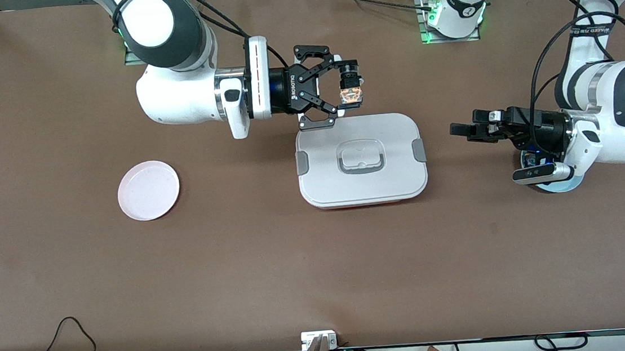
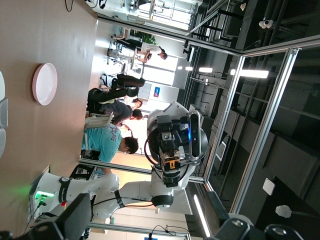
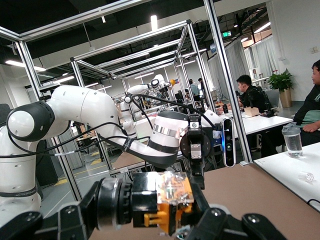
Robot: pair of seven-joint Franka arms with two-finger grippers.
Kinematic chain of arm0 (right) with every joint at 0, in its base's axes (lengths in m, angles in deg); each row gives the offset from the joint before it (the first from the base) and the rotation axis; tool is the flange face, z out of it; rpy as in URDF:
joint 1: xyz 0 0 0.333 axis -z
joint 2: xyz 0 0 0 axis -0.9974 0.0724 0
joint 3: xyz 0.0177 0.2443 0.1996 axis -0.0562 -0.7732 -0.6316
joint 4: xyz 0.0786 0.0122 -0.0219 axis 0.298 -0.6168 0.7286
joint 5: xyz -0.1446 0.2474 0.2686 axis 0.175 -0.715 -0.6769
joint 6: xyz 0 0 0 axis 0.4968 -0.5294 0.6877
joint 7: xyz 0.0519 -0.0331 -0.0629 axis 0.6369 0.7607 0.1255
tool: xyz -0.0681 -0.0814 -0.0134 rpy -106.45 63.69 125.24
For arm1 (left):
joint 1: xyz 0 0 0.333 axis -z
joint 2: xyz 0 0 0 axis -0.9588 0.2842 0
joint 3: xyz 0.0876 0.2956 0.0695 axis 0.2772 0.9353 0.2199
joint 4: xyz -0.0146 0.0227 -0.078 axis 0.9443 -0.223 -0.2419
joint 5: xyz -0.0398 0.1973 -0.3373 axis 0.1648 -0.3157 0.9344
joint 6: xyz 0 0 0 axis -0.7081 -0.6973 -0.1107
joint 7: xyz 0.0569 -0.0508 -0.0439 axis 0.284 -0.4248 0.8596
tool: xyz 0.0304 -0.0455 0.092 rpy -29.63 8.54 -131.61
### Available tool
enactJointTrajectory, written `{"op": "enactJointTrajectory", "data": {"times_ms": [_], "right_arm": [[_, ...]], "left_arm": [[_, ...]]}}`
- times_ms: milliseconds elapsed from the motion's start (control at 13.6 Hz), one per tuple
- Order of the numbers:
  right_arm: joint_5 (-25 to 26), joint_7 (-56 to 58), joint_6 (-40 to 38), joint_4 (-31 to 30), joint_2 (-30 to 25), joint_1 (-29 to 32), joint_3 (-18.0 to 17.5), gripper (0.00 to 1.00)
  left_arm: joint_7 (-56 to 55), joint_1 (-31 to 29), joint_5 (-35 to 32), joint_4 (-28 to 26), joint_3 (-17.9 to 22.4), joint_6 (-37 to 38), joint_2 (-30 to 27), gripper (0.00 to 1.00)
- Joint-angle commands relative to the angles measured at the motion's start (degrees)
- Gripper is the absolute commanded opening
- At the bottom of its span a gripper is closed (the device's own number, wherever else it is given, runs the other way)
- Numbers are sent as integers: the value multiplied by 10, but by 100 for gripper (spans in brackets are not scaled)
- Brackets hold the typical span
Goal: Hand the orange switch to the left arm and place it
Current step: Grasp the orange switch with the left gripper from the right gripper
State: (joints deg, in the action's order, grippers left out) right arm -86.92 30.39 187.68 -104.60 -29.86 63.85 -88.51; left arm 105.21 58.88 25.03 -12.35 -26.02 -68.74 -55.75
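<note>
Right tool (image 1: 352, 94) grips the orange switch (image 1: 351, 96) above the box (image 1: 361, 160) edge (clearing it); left tool (image 1: 458, 129) waits beside the box, wide, ready to receive.

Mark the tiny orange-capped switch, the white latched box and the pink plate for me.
tiny orange-capped switch (image 1: 352, 94), front view, its orange cap
white latched plastic box (image 1: 321, 183), front view, bare lid
round pink plate (image 1: 148, 190), front view, its centre

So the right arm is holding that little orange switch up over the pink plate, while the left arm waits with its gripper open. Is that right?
Not quite. The front view shows the right gripper holding the orange switch above the edge of the white box nearest the robots, not over the pink plate. The left gripper does wait, open.
</note>
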Motion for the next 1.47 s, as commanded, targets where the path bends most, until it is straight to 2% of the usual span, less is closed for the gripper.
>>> {"op": "enactJointTrajectory", "data": {"times_ms": [0,294,588,808,1395], "right_arm": [[-15,8,5,1,-3,-6,2,1],[-15,1,9,0,-3,-12,2,1],[-16,2,9,-2,-1,-12,2,1],[-16,2,7,-6,-1,-13,2,1],[-13,3,3,-6,-1,-14,2,1]], "left_arm": [[-35,0,3,-10,1,1,-59,100],[-93,12,-6,-19,-6,-18,-105,100],[-93,18,-5,-106,-76,-130,-171,100],[-106,18,-5,-114,-103,-160,-175,100],[-228,19,2,-107,-170,-248,-174,100]]}}
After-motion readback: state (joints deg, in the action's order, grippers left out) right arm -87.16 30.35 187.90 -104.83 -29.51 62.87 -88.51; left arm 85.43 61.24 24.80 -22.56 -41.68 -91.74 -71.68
